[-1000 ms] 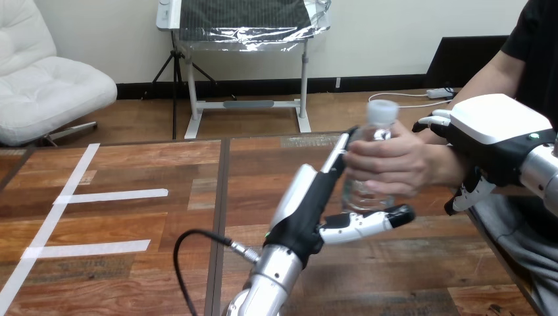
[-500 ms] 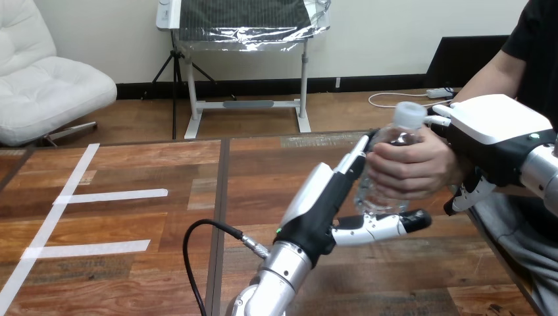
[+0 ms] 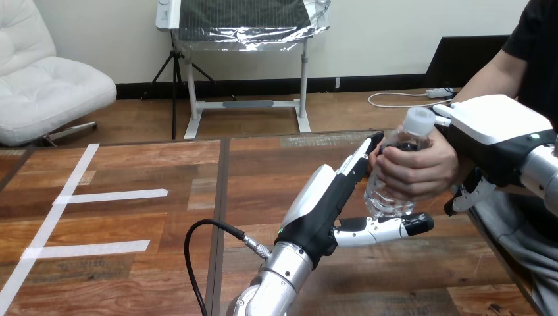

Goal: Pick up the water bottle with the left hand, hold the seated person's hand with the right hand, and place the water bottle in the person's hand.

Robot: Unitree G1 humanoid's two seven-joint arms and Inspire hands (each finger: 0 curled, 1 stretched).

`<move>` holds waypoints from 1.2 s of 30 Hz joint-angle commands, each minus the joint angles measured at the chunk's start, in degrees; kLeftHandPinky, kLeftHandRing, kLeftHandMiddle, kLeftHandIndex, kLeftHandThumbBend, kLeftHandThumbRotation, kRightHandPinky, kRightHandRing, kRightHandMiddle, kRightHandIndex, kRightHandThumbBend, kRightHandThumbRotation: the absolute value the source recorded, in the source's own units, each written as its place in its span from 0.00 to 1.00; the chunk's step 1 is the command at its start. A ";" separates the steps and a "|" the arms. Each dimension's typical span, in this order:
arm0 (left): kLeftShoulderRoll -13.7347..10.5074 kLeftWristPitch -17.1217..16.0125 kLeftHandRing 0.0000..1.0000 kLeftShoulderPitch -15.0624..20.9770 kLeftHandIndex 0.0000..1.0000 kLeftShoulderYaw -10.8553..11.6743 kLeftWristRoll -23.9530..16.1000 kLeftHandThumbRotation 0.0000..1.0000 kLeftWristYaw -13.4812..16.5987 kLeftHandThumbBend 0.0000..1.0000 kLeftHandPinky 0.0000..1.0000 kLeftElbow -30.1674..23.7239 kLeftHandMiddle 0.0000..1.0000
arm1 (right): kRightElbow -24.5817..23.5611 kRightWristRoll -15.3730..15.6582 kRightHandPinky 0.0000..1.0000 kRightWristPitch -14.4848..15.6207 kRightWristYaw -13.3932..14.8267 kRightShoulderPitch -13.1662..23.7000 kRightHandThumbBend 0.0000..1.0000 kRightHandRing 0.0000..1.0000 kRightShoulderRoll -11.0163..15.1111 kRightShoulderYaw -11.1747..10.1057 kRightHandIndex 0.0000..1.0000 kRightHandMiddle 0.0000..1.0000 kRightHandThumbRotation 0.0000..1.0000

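Hiding the middle of the bottle (image 3: 387, 199), the person's hand (image 3: 418, 168) grips it beside the spread left robot hand (image 3: 322, 204); whether the right robot hand (image 3: 493, 131) grips anything cannot be told.

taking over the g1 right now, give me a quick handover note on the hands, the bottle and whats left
The left hand is open, fingers straight beside the water bottle, thumb stretched under its base; contact cannot be told.
The right hand is open round the person's wrist, fingers over it, thumb below.
The water bottle is tilted, above the table, gripped in the person's hand.
Done: bottle picked up and placed in the person's hand.
Left: draw the left hand clear, then probably the right hand.
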State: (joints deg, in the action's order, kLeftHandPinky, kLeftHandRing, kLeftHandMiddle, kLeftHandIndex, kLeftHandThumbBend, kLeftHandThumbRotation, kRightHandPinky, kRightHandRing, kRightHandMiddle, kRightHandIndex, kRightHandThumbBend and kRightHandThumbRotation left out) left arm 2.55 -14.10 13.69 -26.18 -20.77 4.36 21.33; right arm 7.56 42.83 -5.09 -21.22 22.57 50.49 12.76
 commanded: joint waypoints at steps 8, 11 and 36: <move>2.98 0.55 1.00 1.36 1.00 0.99 0.35 0.56 1.88 0.95 1.00 -3.58 1.00 | -1.11 -1.74 0.90 -0.30 1.15 0.28 0.83 0.96 0.71 -2.89 0.89 0.97 0.11; 2.95 0.87 1.00 1.13 1.00 1.04 0.45 0.56 1.93 0.91 1.00 -3.85 1.00 | -1.40 -2.24 0.89 -0.39 1.44 -0.10 0.81 0.96 0.64 -3.26 0.88 0.96 0.11; 0.67 2.61 1.00 -3.24 1.00 1.39 1.15 0.79 0.73 0.63 1.00 -9.33 1.00 | -6.50 -5.31 0.85 0.39 1.42 -4.17 0.69 0.93 0.01 -7.35 0.86 0.93 0.13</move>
State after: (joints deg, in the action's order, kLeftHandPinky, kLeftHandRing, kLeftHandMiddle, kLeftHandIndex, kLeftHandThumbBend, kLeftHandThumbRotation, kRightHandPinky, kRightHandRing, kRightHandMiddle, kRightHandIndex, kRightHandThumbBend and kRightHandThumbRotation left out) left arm 2.15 -11.55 11.58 -25.80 -20.25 5.16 16.64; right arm 5.34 38.73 -5.20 -21.19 17.63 50.46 8.86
